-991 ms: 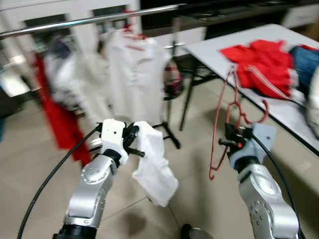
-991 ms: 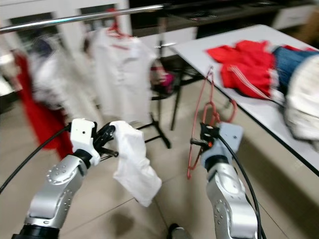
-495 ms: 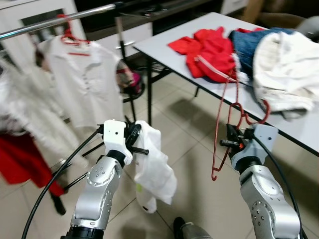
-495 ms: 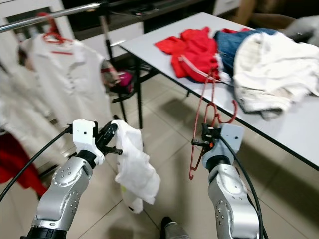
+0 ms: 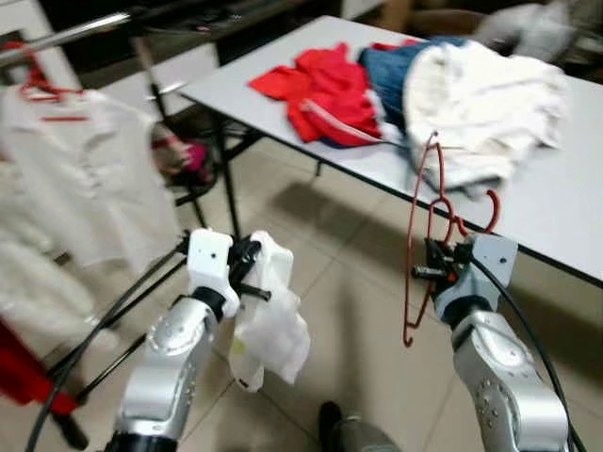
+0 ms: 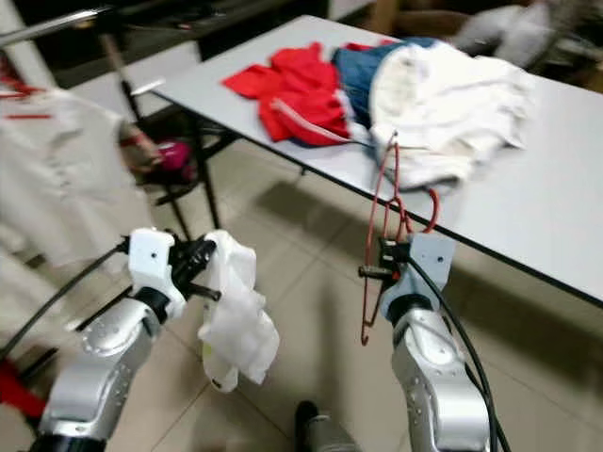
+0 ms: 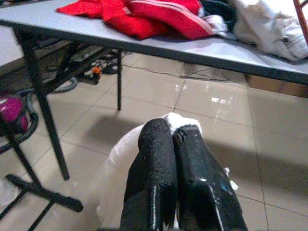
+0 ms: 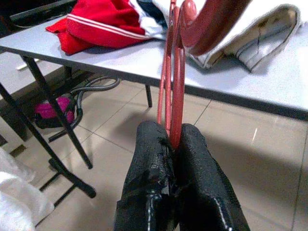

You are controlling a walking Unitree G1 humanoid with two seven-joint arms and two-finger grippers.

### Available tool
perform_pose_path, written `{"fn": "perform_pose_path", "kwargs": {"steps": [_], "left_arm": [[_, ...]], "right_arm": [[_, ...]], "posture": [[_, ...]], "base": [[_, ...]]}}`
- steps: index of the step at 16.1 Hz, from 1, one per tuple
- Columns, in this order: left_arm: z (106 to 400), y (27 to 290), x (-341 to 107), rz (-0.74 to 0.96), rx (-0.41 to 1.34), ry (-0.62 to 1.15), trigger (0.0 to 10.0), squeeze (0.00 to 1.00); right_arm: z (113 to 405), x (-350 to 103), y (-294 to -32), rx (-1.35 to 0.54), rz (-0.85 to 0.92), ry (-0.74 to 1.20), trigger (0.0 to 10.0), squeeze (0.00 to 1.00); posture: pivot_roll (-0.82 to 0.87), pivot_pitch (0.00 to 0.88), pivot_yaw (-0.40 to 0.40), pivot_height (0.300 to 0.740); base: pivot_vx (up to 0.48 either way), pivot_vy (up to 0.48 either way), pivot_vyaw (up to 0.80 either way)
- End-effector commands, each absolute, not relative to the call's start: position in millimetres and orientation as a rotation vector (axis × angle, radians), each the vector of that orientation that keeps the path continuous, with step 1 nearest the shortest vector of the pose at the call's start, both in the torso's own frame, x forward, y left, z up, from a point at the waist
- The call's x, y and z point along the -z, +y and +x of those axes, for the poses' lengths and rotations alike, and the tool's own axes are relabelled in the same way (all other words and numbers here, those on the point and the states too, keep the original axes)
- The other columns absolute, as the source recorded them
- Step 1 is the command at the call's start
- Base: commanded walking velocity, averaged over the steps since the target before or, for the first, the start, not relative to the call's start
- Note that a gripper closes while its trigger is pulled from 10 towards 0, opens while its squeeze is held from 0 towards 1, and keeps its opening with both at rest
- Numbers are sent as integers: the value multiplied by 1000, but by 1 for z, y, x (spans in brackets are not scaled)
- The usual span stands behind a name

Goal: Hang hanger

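Hanger: one red wire hanger (image 5: 421,235) stands upright in the air in front of the robot, hook (image 5: 476,209) at the right near the tabletop's front edge, its lowest tip hanging free over the tiled floor (image 5: 349,311)
Right pincer: the right pincer (image 8: 174,144) has its two black fingers (image 8: 151,159) pressed together on the hanger's thin red wires, which run up between them
Left pincer: the left pincer (image 7: 172,137) is closed on one white cloth (image 5: 268,315); the cloth hangs slack below the fingers, well above the floor
Gap between arms: open air lies between the cloth and the hanger; they are apart, with bare tiles beneath
Tabletop: one grey tabletop (image 5: 556,198) runs across the right side, its front edge just behind the hanger; black legs (image 5: 224,179) stand under the left corner
On the tabletop: a red garment (image 5: 320,89), a blue denim piece (image 5: 386,66) partly under one heaped white garment (image 5: 480,99), which reaches the tabletop's front edge
Rail: one metal rail (image 5: 66,33) crosses the upper left; a white shirt (image 5: 80,169) hangs from it on a second red hanger (image 5: 28,80), blurred
Under the table: a pink object (image 5: 193,155) and black frame feet (image 7: 43,192) on the floor, left of the open tiles
Floor edge: a red cloth (image 5: 24,377) shows at the lower left border
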State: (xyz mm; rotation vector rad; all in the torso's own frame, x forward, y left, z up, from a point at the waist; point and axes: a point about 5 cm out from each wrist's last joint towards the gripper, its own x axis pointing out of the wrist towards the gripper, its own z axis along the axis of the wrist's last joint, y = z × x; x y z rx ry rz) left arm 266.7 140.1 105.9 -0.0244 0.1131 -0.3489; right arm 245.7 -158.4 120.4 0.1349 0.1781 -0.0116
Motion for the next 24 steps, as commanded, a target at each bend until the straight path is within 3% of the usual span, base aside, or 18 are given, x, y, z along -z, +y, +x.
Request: {"fn": "perform_pose_path", "kwargs": {"steps": [1,4,5,6,7,8,9,10,11,12,16,20,24], "left_arm": [[266,146,-112,-16,339,96,9608,0],[270,153,-114,-9,308,96,10000,0],[271,151,-115,-20,326,89,8078,0],[272,151,-116,-36,336,85,8078,0],[272,147,-118,-84,372,79,0,0],[272,145,-120,-92,367,78,0,0],[272,143,-120,-92,368,79,0,0],[272,140,-123,-92,372,76,1020,0],[272,139,-124,-93,372,76,3373,0],[272,137,-129,-113,400,44,10000,0],[266,139,-125,-151,366,93,10000,0],[270,129,-127,-83,353,58,10000,0],[276,129,-132,-59,343,56,10000,0]], "right_arm": [[250,-127,-153,-22,86,161,10000,0],[251,-132,-155,-26,79,155,10000,0],[251,-132,-156,-18,76,156,10000,0],[251,-133,-156,-13,74,156,10000,0],[245,-142,-158,-23,123,99,0,0],[243,-144,-160,-18,122,97,0,0],[242,-145,-161,-8,94,101,8353,0],[240,-146,-162,3,61,108,10000,0],[239,-146,-162,4,58,107,10000,0],[234,-147,-158,8,54,113,10000,0],[227,-142,-166,-8,-148,194,10000,0],[231,-139,-167,8,-75,232,10000,0],[231,-134,-167,37,-90,264,10000,0]], "posture": [[56,0,16,740],[34,0,20,740],[24,0,20,740],[15,0,22,740],[6,0,30,740],[10,0,37,740],[11,0,39,740],[14,0,44,740],[14,0,44,740],[5,0,39,740],[-10,0,50,740],[-5,0,40,740],[-9,0,36,736]], "base": [[0,0,-769],[0,0,-769],[0,0,-769],[0,0,-769],[0,0,-800],[0,0,-800],[0,0,-800],[0,0,-800],[0,0,-800],[0,0,-800],[0,0,-772],[0,0,-692],[0,-366,-530]]}}
